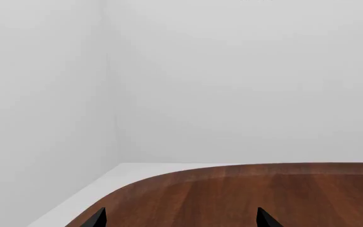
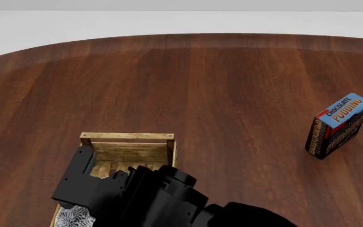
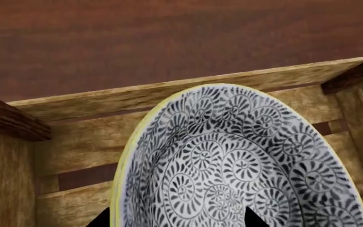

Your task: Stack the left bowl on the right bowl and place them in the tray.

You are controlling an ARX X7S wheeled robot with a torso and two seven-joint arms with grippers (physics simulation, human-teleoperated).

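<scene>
The light-wood tray [image 2: 128, 136] stands on the table near its front left, mostly hidden by my black right arm [image 2: 137, 194]. A white bowl with a black swirl pattern and a yellow rim [image 3: 232, 161] lies inside the tray [image 3: 74, 106]; a bit of the bowl shows by the arm in the head view [image 2: 74, 218]. I cannot make out a second bowl. My right gripper [image 3: 176, 220] is open, its jaws wide apart astride the bowl's rim, one tip outside and one over the inside. My left gripper [image 1: 181, 222] is open and empty over bare table.
A chocolate pudding box [image 2: 336, 125] stands upright at the right of the brown wooden table [image 2: 219, 85]. The table's rounded edge [image 1: 168, 176] lies just beyond the left gripper, with white floor and walls past it.
</scene>
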